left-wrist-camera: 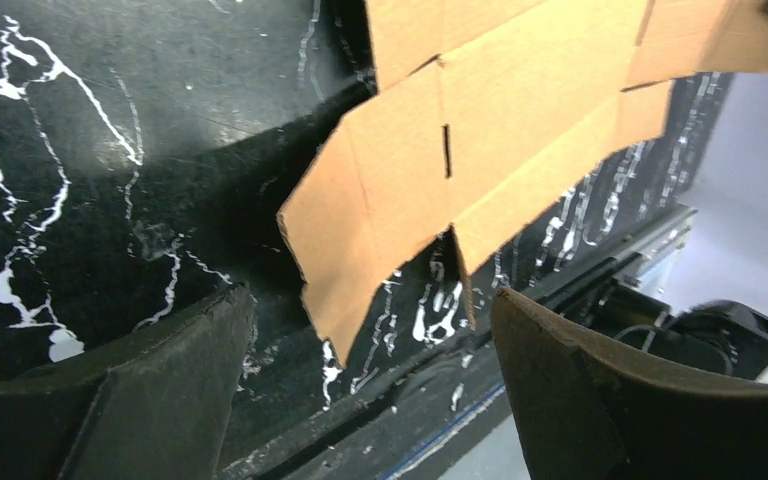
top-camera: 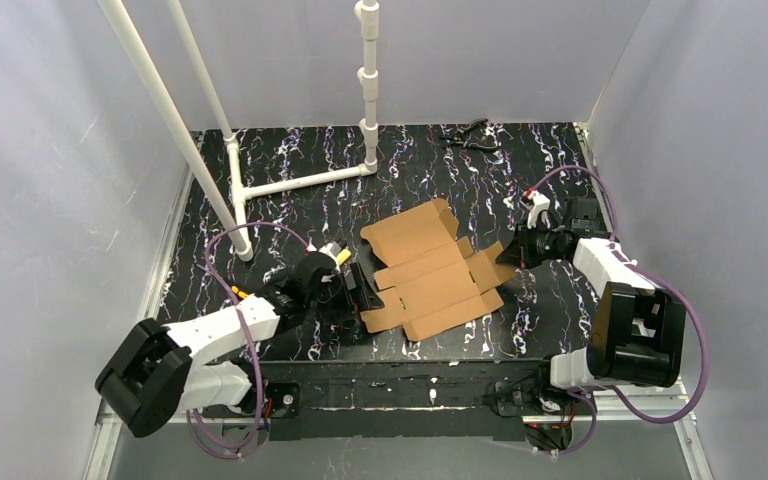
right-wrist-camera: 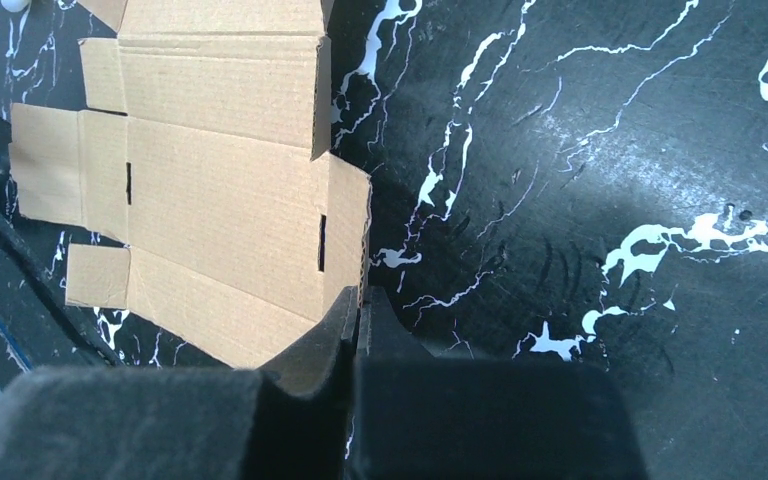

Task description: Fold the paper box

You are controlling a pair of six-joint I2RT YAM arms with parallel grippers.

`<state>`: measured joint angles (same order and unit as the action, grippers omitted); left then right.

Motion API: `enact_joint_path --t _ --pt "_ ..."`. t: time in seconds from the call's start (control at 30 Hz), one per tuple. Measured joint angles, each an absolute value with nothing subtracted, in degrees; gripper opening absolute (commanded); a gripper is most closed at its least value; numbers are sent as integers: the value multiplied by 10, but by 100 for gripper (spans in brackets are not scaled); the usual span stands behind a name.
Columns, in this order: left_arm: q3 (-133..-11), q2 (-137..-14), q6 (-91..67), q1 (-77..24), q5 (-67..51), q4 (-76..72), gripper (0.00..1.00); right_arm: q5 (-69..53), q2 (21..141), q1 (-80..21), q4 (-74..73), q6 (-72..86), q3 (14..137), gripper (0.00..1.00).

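paper box (top-camera: 430, 275) unfolded mid-table, right gripper (top-camera: 512, 252) pinching one flap, left gripper (top-camera: 358, 288) wide open

Top external: the paper box was an open die-cut sheet of brown cardboard, lying near the middle of the black marbled table (top-camera: 290, 150), slightly toward the near edge. Panels, flaps and tabs were all spread out, none folded up into walls. The left gripper sat at the sheet's left end, just beside the edge. The right gripper was at the sheet's right end, on the tab there, which looked tilted up off the table. A white pipe frame (top-camera: 300, 182) stood at the back left, well apart from the sheet. A small black tool (top-camera: 470, 135) lay at the far edge.

Left wrist: the left gripper (left-wrist-camera: 370, 370) had its jaws spread wide, with nothing between the fingers (left-wrist-camera: 160, 390). The paper box (left-wrist-camera: 520, 130) was just beyond them, its nearest corner flap pointing into the gap. It cast a shadow on the table (left-wrist-camera: 110, 150), so this end seemed raised; whether it touched a finger could not be told.

Right wrist: the right gripper (right-wrist-camera: 358, 320) was closed, fingers pressed together on the edge of the near flap of the paper box (right-wrist-camera: 220, 200). The rest of the sheet spread away to the upper left, two slots visible in it. Bare table (right-wrist-camera: 610, 150) filled the right side.
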<state>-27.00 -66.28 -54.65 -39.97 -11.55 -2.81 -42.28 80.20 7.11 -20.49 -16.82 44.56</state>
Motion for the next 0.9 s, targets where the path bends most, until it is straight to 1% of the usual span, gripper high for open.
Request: enact_joint_path --t 0.13,0.27,0.4,0.43,0.5,0.63,0.7,0.8,0.9 --pt "-273 -700 -555 -415 -84 -30 84 -432 802 71 -205 -169 444 1" --pt "-282 -708 -557 -423 -68 -31 86 -440 802 71 -204 -170 444 2" --pt "-282 -691 -538 -424 -60 -26 93 -441 802 71 -206 -181 444 2" --pt "-282 -677 -530 -422 -59 -25 96 -441 802 71 -206 -184 444 2" --pt "-282 -645 -516 -415 -60 -24 98 -441 802 71 -209 -192 444 2" --pt "-282 -571 -497 -362 -90 -30 98 -443 802 71 -213 -210 444 2" --pt "-282 -554 -497 -329 -112 -37 98 -447 802 71 -214 -216 444 2" --pt "-287 -562 -500 -303 -131 -39 98 -453 800 71 -217 -225 444 2" --pt "-324 -618 -503 -301 -143 -27 98 -456 795 71 -220 -230 444 2"
